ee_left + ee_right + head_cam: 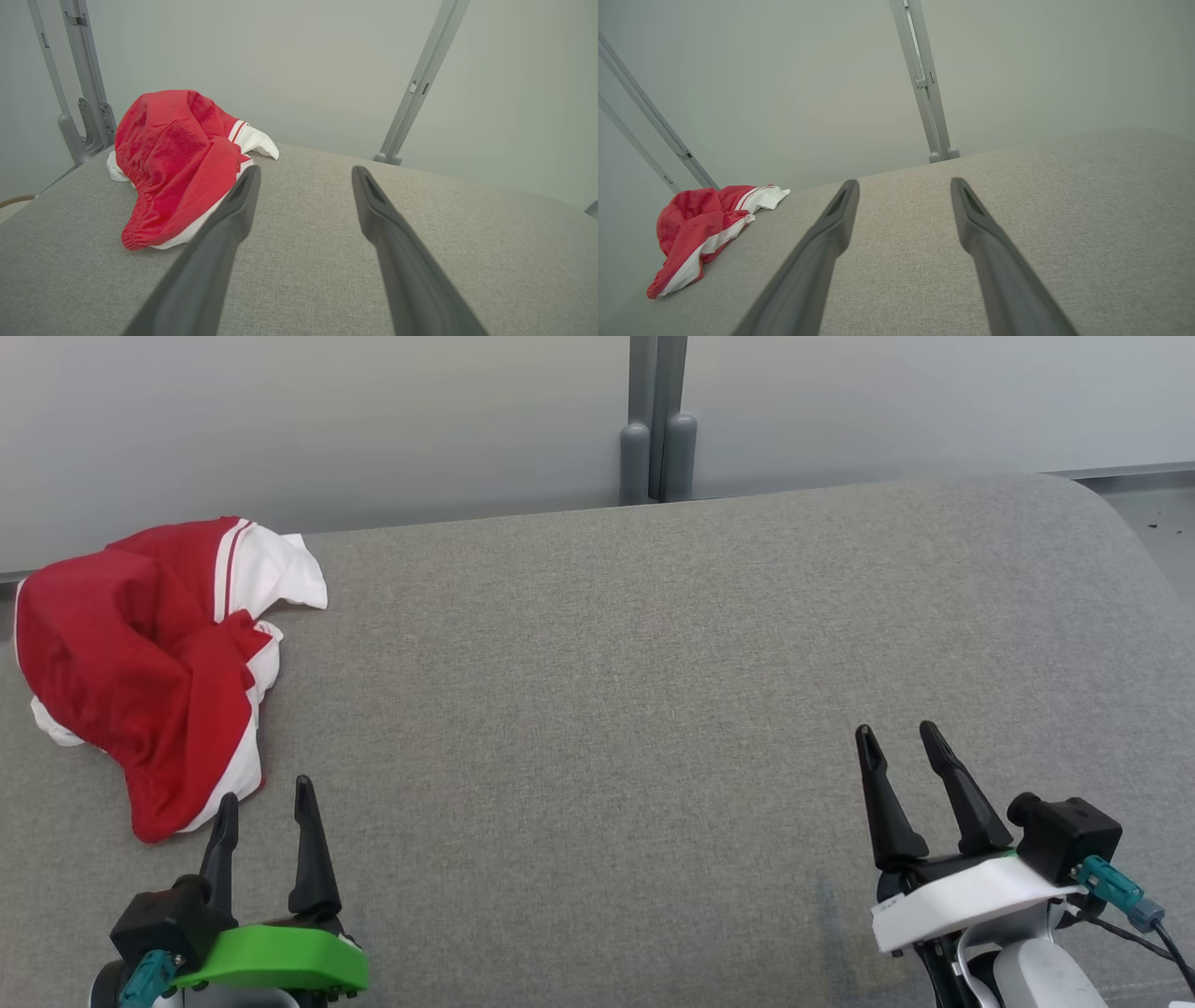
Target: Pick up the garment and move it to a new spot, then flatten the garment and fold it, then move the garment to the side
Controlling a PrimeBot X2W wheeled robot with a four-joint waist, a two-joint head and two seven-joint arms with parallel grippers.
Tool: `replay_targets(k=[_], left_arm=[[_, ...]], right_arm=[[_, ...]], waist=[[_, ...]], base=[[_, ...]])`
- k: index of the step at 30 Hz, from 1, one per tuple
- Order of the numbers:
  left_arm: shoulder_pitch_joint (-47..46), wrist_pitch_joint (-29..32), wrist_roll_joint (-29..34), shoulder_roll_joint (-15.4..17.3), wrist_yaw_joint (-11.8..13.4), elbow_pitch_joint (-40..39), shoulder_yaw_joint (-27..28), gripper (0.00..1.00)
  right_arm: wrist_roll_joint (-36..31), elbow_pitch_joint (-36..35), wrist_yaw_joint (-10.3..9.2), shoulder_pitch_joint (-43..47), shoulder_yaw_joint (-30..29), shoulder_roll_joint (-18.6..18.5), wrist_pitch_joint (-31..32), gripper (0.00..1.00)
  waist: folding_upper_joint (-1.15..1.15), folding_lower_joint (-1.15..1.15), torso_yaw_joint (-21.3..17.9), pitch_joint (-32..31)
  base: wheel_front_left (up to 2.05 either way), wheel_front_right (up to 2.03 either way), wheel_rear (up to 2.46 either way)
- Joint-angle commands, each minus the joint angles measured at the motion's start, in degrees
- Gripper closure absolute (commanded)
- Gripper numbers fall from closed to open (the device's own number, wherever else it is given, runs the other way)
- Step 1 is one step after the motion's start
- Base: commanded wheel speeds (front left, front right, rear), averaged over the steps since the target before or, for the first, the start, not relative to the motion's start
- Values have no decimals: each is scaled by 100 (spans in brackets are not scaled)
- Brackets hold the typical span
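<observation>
The left gripper (265,791) and right gripper (895,728) are being held spread wide and empty over the grey fabric surface (607,691); crumpled red-and-white shorts (140,663) are being supported at its far left edge, just beyond the left gripper

No text, label, brand, number or sign can be read in these views. The garment (121,653) carries only plain red cloth with white stripes, without letters.
</observation>
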Motion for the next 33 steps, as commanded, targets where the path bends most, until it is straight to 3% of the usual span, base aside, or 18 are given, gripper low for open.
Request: replay_targets(k=[1,33], left_arm=[[81,-50,135,36,-10,-8,9,0],[266,-322,827,42,-4,248,-89,0]], right_arm=[[-185,-2,3,19,-25,2,-53,0],[-1472,302,3,139,-43,189,-171,0]], waist=[[0,0,-5,-2],[0,0,38,-65]], base=[[0,0,0],[0,0,0]])
